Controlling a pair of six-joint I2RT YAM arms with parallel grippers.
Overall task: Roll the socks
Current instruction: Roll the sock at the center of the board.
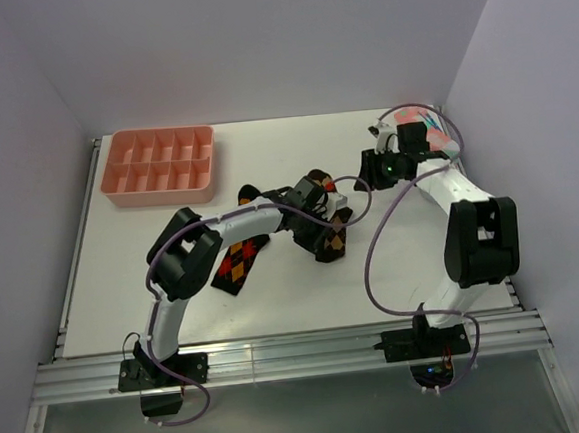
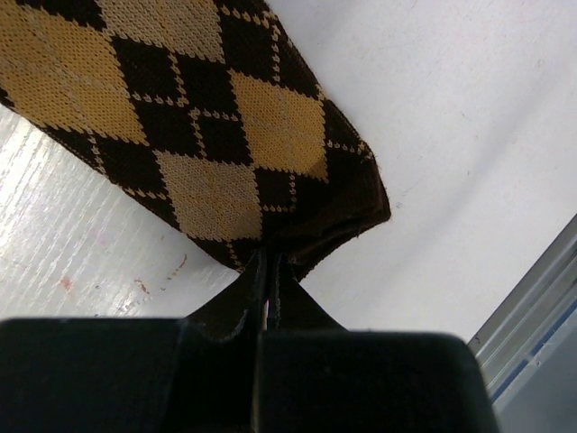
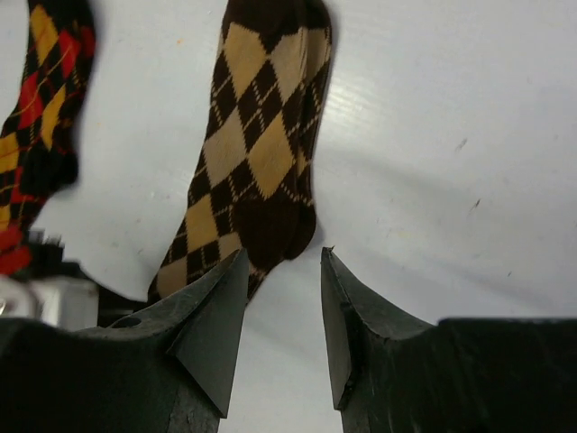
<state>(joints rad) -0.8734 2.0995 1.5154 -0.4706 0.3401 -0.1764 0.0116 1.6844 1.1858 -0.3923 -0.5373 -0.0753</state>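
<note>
The sock with tan and orange diamonds [image 2: 207,135] lies near the table's middle. My left gripper [image 2: 268,263] is shut on its dark end; from above, this gripper [image 1: 325,236] covers much of the tan sock [image 1: 318,186]. The sock with red and orange diamonds [image 1: 238,263] lies flat to the left, partly under the left arm. In the right wrist view, my right gripper [image 3: 284,253] stands open just short of the tan sock's [image 3: 257,135] dark tip, with nothing between its fingers. The red sock [image 3: 41,99] shows at that view's left edge. From above, the right gripper [image 1: 365,174] sits right of the tan sock.
A pink compartment tray [image 1: 158,167] stands at the back left. A pink sock [image 1: 425,126] lies at the back right, behind the right arm. Cables loop over the table between the two arms. A metal rail runs along the near edge.
</note>
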